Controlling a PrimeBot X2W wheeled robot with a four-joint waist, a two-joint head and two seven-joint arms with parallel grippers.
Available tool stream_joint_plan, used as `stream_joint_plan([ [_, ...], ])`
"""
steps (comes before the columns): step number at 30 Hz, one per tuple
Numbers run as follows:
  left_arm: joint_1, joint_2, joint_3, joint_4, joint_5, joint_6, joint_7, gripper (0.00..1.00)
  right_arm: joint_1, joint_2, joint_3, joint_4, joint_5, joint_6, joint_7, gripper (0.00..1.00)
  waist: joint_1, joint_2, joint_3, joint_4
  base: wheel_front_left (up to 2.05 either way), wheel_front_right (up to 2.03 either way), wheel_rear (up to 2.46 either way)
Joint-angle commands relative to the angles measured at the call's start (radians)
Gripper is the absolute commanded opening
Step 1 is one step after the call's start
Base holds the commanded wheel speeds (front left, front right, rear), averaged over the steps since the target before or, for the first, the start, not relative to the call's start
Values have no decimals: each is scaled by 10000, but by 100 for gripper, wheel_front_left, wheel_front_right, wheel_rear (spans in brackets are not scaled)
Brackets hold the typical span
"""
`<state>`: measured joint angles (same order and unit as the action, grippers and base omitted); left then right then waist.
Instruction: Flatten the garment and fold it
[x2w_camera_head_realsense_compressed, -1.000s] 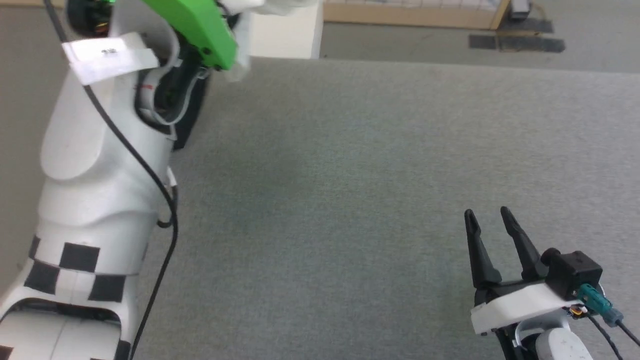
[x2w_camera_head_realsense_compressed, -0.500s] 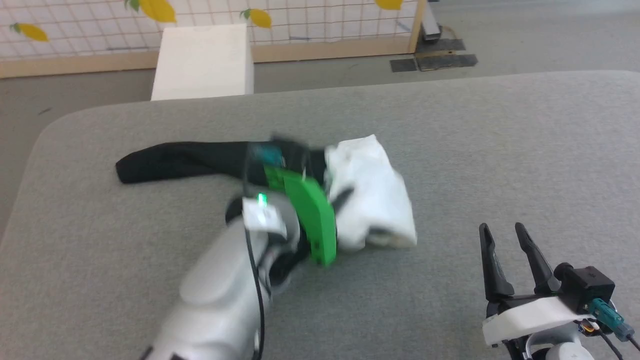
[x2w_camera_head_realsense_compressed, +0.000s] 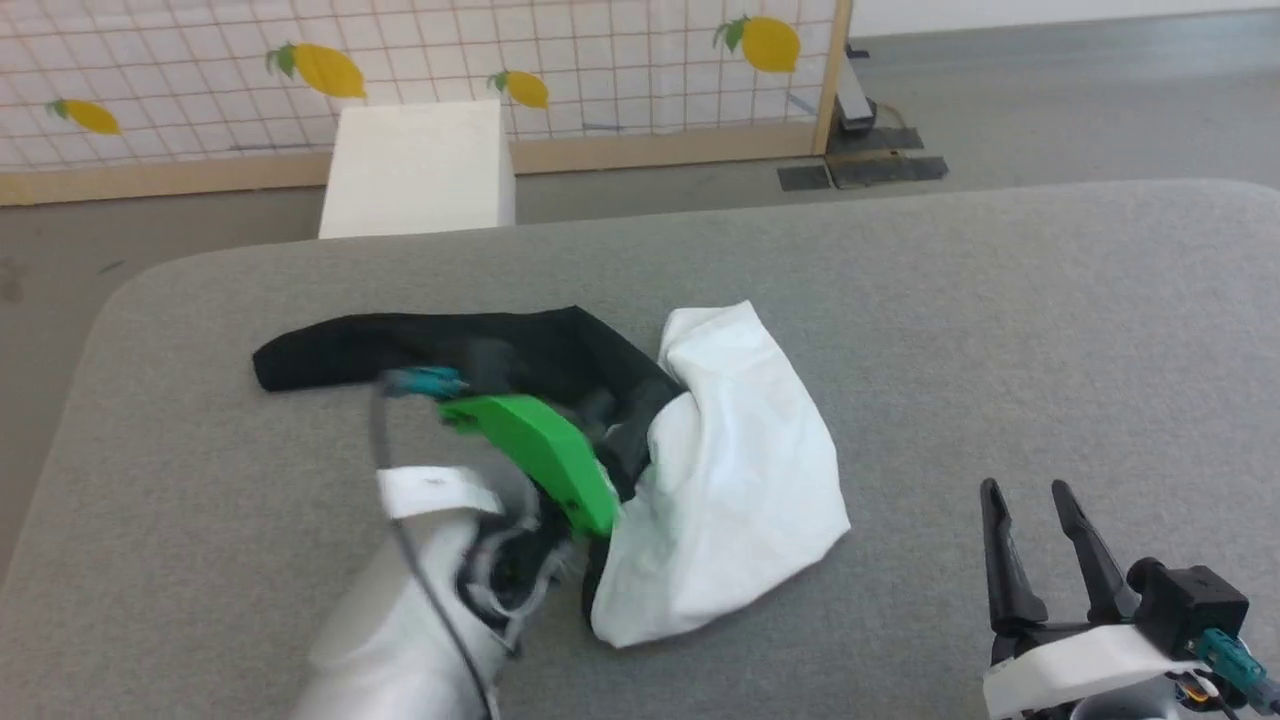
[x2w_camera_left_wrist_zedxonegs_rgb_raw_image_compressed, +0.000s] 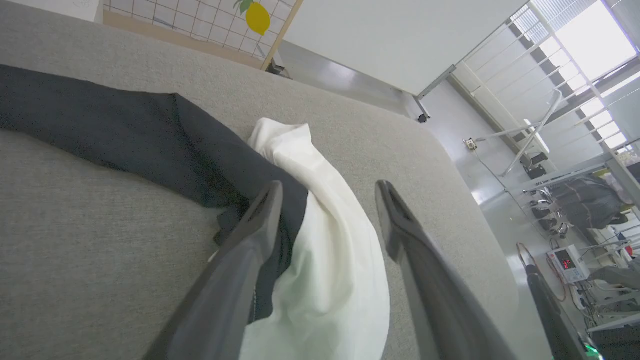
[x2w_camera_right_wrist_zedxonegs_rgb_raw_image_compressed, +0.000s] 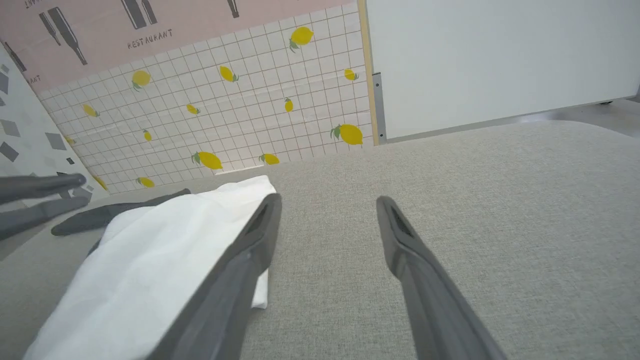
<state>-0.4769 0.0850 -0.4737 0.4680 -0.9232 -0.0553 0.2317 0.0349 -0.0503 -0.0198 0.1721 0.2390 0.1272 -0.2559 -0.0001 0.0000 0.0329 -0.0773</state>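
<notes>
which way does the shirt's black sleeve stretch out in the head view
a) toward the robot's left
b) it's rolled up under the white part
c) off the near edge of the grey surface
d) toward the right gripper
A: the black sleeve of the garment lies stretched out to the robot's left across the grey surface, pointing away from the right gripper.

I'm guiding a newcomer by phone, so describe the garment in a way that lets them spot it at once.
Start at the wide grey padded table in front of the lemon-print screen. Near its middle lies the garment, a crumpled heap. It alone mixes bunched white cloth with one black sleeve stretched leftward, unlike the plain white box beyond the table.
</notes>
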Motion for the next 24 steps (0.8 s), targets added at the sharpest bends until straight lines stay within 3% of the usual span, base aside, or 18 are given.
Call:
stream_joint_plan([
  [1, 178, 318, 393, -411, -94, 135, -487, 100, 134, 1, -40, 4, -65, 35, -58, 100, 1, 0, -362, 364, 0, 0, 0],
  [6, 644, 1226, 1449, -1627, 499, 599, -2345, 100, 249, 1, -118, 80, 7, 35, -58, 100, 1, 0, -657, 721, 0, 0, 0],
  [10, 1453, 2236, 1836, -2037, 1870, 1221, -4071, 100, 231, 1, 10, 313, 127, 35, 179, 100, 1, 0, -789, 917, 0, 0, 0],
  [14, 2587, 2644, 1900, -2472, 2933, 1794, -4759, 100, 216, 1, 12, 423, 158, 35, 456, 100, 1, 0, -887, 1105, 0, 0, 0],
  [19, 4227, 2352, 2355, -3037, 3508, 2442, -4923, 100, 178, 1, 3, 520, 135, 35, 785, 100, 1, 0, -826, 1230, 0, 0, 0],
  [24, 5134, 1741, 2816, -3583, 3826, 2438, -4931, 100, -227, 1, -19, 547, 331, 35, 1344, 100, 1, 0, -510, 1370, 0, 0, 0],
])
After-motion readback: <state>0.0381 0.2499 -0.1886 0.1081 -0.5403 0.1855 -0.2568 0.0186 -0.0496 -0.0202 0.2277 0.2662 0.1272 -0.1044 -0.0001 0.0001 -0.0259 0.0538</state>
